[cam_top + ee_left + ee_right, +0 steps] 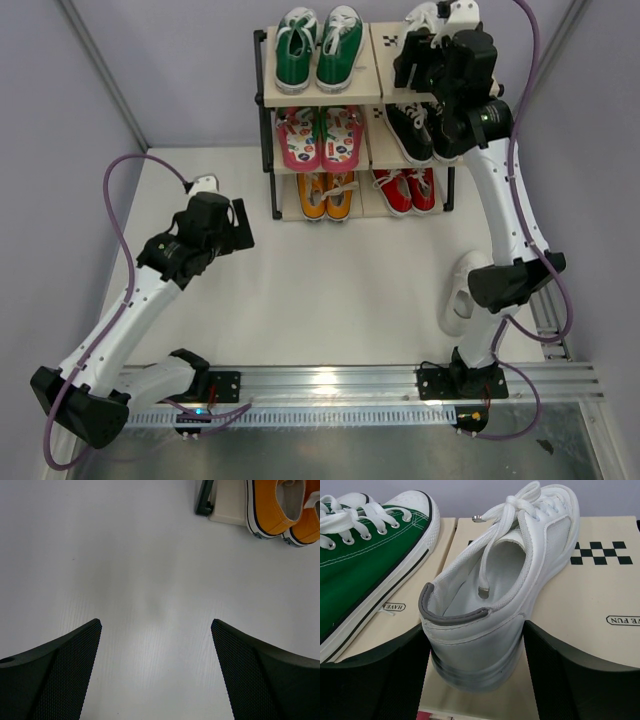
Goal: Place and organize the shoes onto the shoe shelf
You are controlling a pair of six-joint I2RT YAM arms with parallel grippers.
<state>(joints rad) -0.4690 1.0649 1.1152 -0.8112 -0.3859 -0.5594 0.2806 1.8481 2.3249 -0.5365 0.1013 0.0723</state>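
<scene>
one white sneaker (485, 595) atop the shoe shelf (600, 595), heel pinched in right hand (477, 635), left hand (156, 623) spread

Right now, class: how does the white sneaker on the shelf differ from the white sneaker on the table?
Place: the white sneaker on the shelf stands on the top right board of the shoe shelf, beside the green sneakers. The white sneaker on the table lies by the right arm, not yet shelved.
Handling: the right gripper straddles the shelf sneaker's heel. No gripper is near the table sneaker, which the arm partly hides.
Both are plain white.
</scene>
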